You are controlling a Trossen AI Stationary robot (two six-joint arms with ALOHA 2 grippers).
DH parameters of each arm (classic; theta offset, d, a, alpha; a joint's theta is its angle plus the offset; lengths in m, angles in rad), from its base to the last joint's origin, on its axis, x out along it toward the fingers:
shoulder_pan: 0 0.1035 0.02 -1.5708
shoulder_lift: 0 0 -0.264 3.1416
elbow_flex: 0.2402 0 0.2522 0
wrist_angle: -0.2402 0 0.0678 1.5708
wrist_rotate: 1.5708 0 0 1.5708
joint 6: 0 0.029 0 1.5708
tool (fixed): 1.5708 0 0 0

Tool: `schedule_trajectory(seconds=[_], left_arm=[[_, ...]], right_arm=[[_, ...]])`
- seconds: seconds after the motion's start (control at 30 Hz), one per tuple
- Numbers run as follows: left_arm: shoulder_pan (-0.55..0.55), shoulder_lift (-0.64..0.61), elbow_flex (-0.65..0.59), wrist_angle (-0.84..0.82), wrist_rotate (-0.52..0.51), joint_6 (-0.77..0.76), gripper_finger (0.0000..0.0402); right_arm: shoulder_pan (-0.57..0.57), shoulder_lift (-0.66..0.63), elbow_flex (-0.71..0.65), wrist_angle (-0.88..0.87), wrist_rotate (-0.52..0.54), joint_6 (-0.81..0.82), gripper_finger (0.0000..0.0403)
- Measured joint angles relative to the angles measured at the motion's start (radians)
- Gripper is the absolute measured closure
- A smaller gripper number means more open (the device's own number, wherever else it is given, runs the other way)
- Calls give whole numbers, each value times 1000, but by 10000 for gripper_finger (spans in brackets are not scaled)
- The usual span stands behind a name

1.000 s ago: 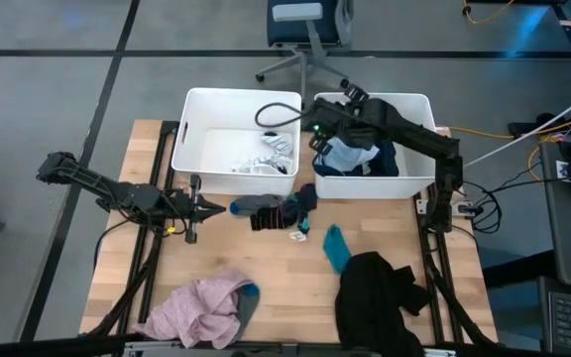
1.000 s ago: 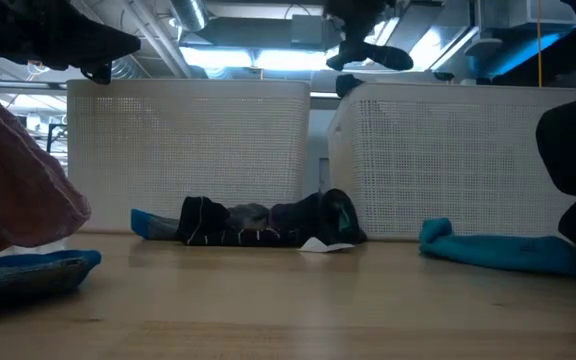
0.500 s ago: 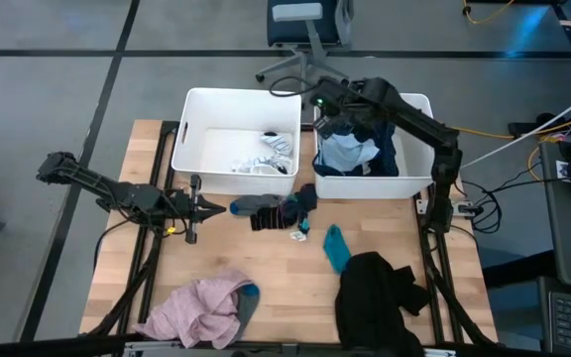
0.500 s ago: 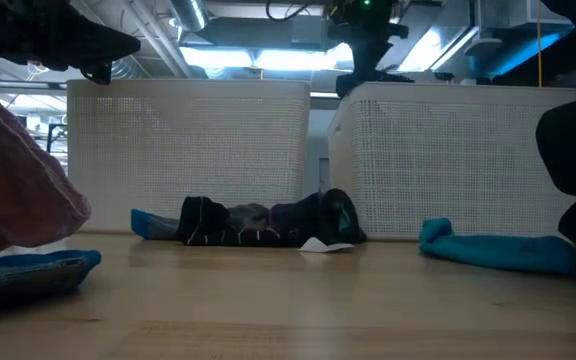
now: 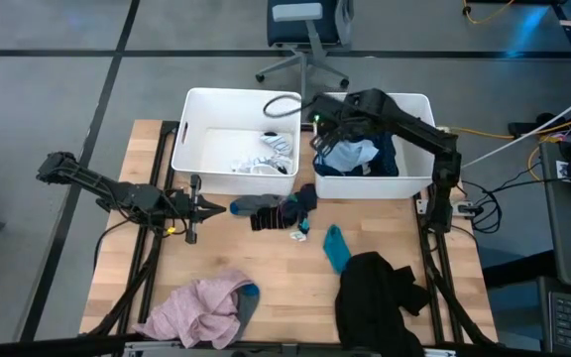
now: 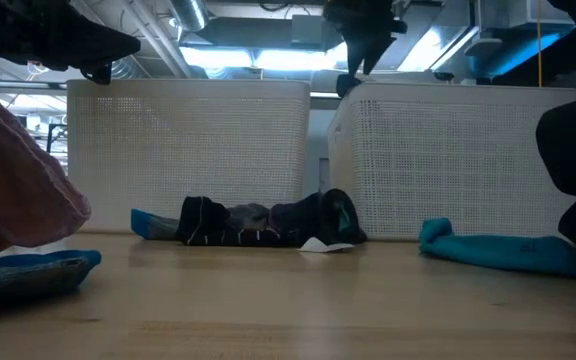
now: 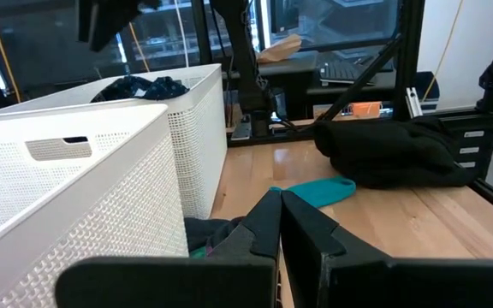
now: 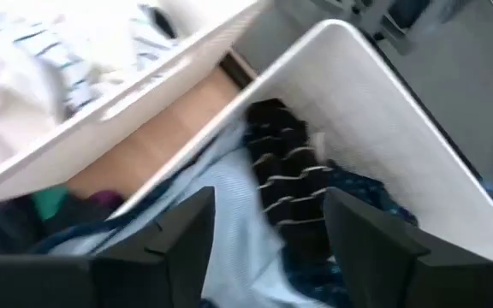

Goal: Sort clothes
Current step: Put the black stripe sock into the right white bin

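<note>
The right gripper (image 5: 317, 127) is held spread above the left end of the right tub (image 5: 419, 101), at the far edge of the surface (image 5: 285, 268), and nothing is pinched in it. Below it a dark striped sock (image 8: 285, 184) is seen on pale blue cloth (image 5: 350, 156) and navy fabric (image 5: 387, 159). The left gripper (image 5: 218, 207) is pressed together over the left part of the surface, beside a bundle of dark socks (image 5: 278, 211). A teal piece (image 5: 335, 248), a black garment (image 5: 377, 293) and a pink garment (image 5: 204, 307) are left nearer the front edge. All are judged soft, light and limp; a raised fold should be pinched. The left tub's (image 5: 196, 99) striped contents (image 5: 271, 151) are probably partly hidden by its wall.
</note>
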Motion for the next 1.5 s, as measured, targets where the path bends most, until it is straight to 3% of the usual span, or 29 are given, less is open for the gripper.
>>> schedule_trajectory(seconds=[0.23,0.5,0.73,0.93,1.13,1.27,1.5], left_arm=[[0,0,0,0,0,-2,400],[0,0,0,1,0,-15,400],[0,0,0,3,0,-15,400],[0,0,0,2,0,-15,400],[0,-1,0,4,0,0,400],[0,-1,0,5,0,14,400],[0,-1,0,5,0,3,400]], right_arm=[[185,0,0,15,-2,-3,193],[411,14,-3,211,36,-51,194],[532,26,-187,456,99,-110,194],[564,27,-483,778,138,-130,194],[563,28,-729,1172,29,-133,194],[564,28,-790,1292,-27,-128,194],[541,78,-824,1323,6,-21,194]])
